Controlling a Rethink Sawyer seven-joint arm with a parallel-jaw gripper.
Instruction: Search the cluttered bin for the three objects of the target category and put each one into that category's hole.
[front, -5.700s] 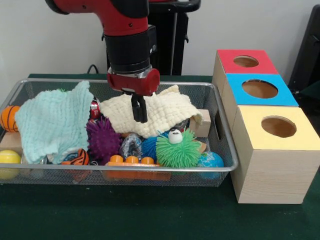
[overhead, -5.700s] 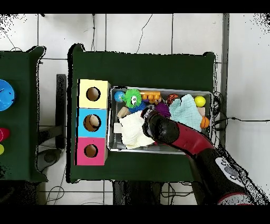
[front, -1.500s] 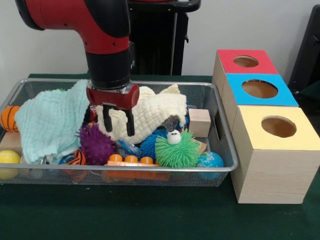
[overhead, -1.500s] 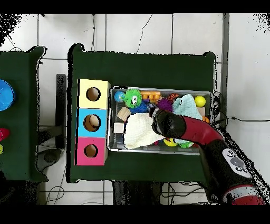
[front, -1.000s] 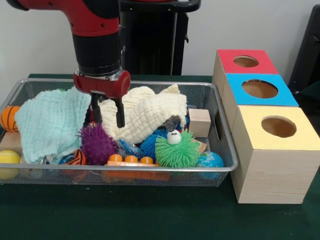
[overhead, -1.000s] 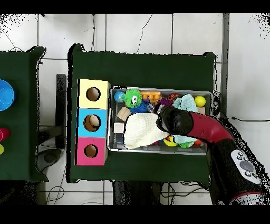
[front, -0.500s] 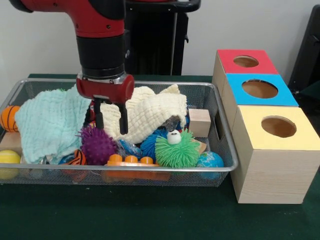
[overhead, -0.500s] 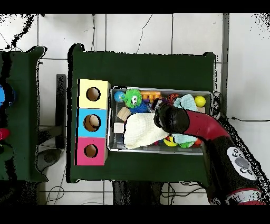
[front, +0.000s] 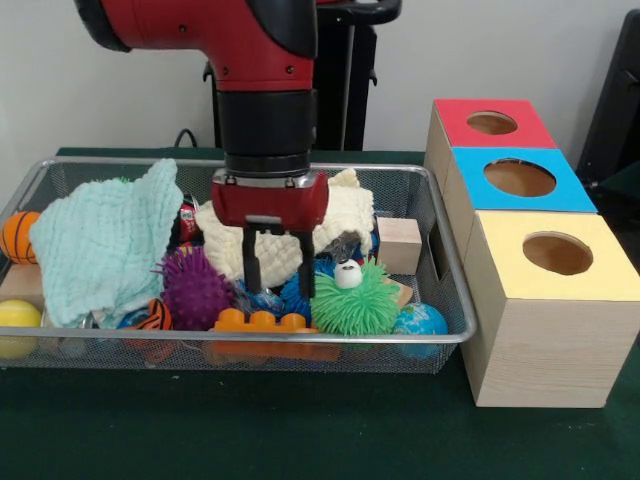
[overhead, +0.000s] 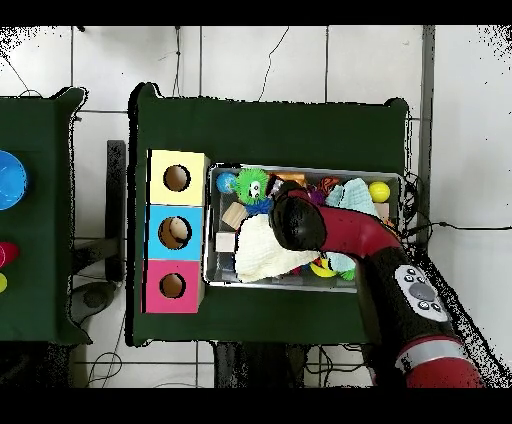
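Observation:
The wire mesh bin (front: 250, 338) holds a heap of toys and two cloths; it also shows in the overhead view (overhead: 213, 232). The hole (front: 519, 178) is in the blue top of the middle wooden box, and shows from overhead too (overhead: 174, 232). My gripper (front: 277, 282) is open and empty. It hangs low in the bin's middle, with its fingers (front: 250, 262) either side of a shiny blue wrapped item (front: 290, 297). A pale yellow cloth (front: 345, 215) lies just behind it. From overhead the arm (overhead: 300, 222) hides the gripper.
A green spiky ball with an eye (front: 355, 300), a globe ball (front: 420, 320) and a wooden block (front: 399, 243) lie right of my gripper. A purple spiky ball (front: 193, 288), a mint cloth (front: 105, 245) and an orange toy brick (front: 260, 322) lie left and in front. Red-topped (front: 491, 122) and yellow-topped (front: 557, 253) boxes flank the blue one.
My gripper has moved right in the front view, from beside the purple ball and the cloth's edge to over the shiny blue wrapped item, and lower. It stays open.

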